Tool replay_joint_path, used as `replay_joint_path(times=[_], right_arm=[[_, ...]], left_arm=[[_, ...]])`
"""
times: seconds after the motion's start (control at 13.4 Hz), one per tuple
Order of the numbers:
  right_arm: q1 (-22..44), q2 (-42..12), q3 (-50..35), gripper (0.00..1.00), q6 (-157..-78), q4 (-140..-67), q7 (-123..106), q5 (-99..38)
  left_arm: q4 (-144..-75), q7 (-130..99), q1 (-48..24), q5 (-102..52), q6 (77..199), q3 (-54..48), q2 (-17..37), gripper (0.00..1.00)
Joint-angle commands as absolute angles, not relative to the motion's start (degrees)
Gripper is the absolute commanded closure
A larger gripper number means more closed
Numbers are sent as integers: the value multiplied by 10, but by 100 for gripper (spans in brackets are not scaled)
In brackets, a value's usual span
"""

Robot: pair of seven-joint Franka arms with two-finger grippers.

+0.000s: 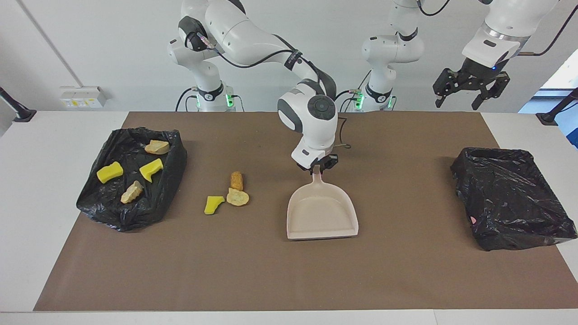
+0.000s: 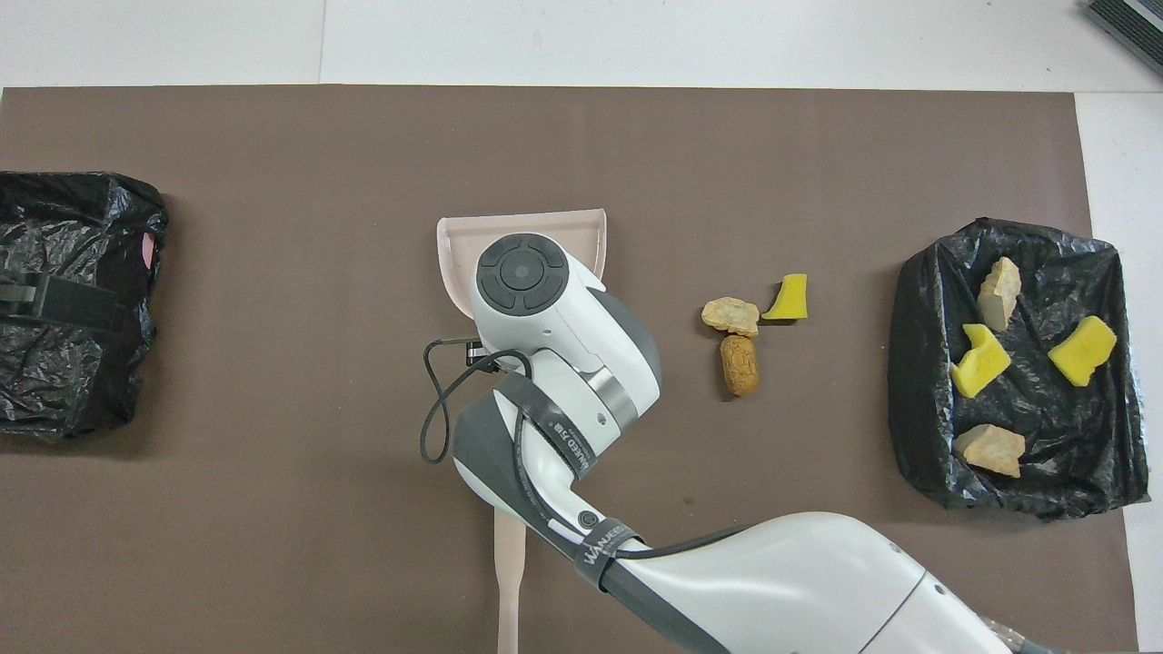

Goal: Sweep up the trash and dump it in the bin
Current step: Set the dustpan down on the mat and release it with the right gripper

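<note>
You can read only one bit of text: "WANEE…", white on a black strap [image 2: 604, 551] round the right arm's cable, overhead view, rest cut off. A 2nd strap [image 2: 556, 429] higher up has white print too, illegible. No other labels or nos.
</note>
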State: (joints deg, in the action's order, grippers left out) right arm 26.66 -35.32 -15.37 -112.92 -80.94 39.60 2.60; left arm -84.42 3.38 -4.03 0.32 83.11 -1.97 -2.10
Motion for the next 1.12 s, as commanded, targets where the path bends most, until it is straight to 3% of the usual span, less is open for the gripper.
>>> replay_joint_path(times=[0.0, 0.07, 0.15, 0.22, 0.3, 0.74, 1.04], right_arm=[[266, -369, -154, 100, -1146, -795, 406, 11], [265, -370, -154, 100, -1147, -795, 406, 7], [265, -370, -154, 67, -1147, -795, 405, -3], [265, -371, -154, 8, -1148, -795, 404, -2], [265, -368, -154, 0, -1147, -794, 403, 0], [235, -319, -155, 0, -1146, -795, 370, -2], [228, -217, -155, 0, -1098, -865, 353, -15]], left_arm=[[-835, 37, -31, 5, 817, -26, -21, 0], [-835, 37, -31, 5, 817, -26, -21, 0], [-835, 37, -31, 5, 817, -26, -21, 0], [-835, 37, -31, 5, 817, -26, -21, 0], [-835, 37, -31, 5, 817, -26, -21, 0], [-835, 37, -31, 5, 817, -26, -21, 0], [-835, 37, -31, 5, 817, -26, -21, 0]])
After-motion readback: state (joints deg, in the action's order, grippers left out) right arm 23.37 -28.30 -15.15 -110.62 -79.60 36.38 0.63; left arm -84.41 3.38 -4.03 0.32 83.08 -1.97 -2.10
